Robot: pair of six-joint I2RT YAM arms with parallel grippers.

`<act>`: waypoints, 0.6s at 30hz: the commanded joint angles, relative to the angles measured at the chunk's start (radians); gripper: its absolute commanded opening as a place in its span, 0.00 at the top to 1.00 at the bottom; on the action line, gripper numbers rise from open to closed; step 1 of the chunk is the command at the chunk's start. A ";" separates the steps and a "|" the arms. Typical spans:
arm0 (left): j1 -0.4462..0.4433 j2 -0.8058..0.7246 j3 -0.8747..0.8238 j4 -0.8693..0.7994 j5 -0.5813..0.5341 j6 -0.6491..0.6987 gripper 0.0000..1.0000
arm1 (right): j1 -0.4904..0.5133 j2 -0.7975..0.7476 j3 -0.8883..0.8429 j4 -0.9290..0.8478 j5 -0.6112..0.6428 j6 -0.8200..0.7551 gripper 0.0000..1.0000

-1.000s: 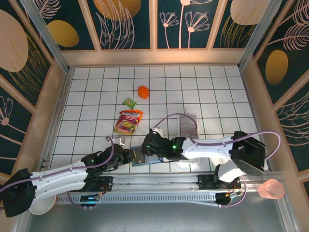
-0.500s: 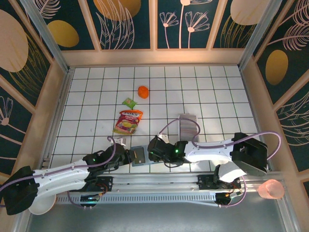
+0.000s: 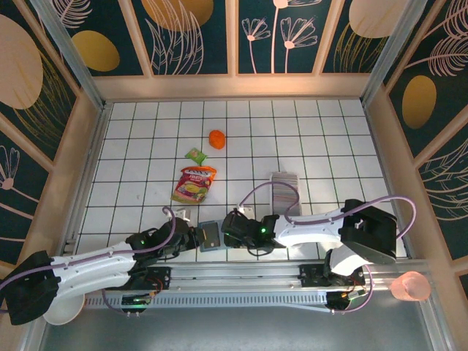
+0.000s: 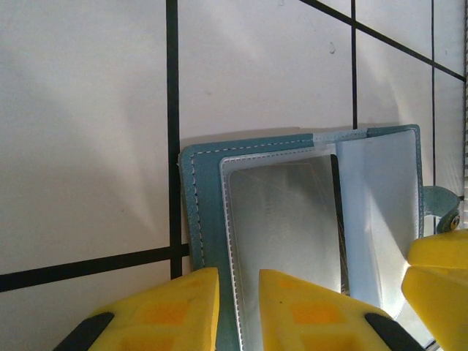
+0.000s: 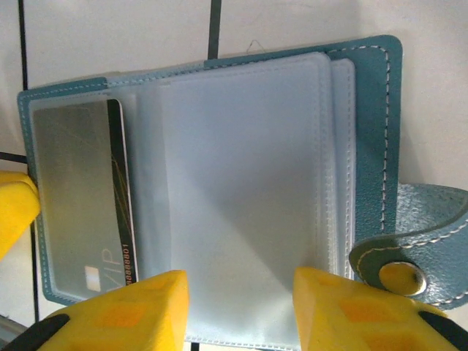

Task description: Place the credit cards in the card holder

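The teal card holder [image 3: 210, 235] lies open on the tiles near the front edge, between my two grippers. My left gripper [image 4: 239, 281] is part open over its left cover edge [image 4: 201, 190]. A grey credit card [image 5: 80, 197] with a black stripe sits in the left clear pocket. My right gripper [image 5: 238, 289] stands open over the clear inner sleeves [image 5: 241, 168], with the clasp tab [image 5: 417, 248] to its right. More credit cards [image 3: 285, 183] stand in a row in the white tray [image 3: 281, 206] behind the right arm.
A red-yellow snack pouch [image 3: 194, 184], a small green packet [image 3: 195, 155] and an orange object [image 3: 217, 139] lie further back on the left. A pink cup [image 3: 409, 287] stands outside the front right corner. The metal rail [image 3: 241, 274] runs just in front of the holder.
My right gripper has dropped lower over the holder and spread its jaws wider. The left gripper stays part open in the same place.
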 commanded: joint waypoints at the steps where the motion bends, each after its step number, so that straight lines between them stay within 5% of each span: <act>1: -0.004 0.013 -0.025 0.003 0.015 -0.005 0.79 | 0.015 0.042 0.009 -0.012 0.001 0.018 0.57; 18: -0.004 0.012 -0.021 -0.017 -0.024 -0.019 0.76 | 0.015 0.102 0.031 0.184 -0.050 0.032 0.56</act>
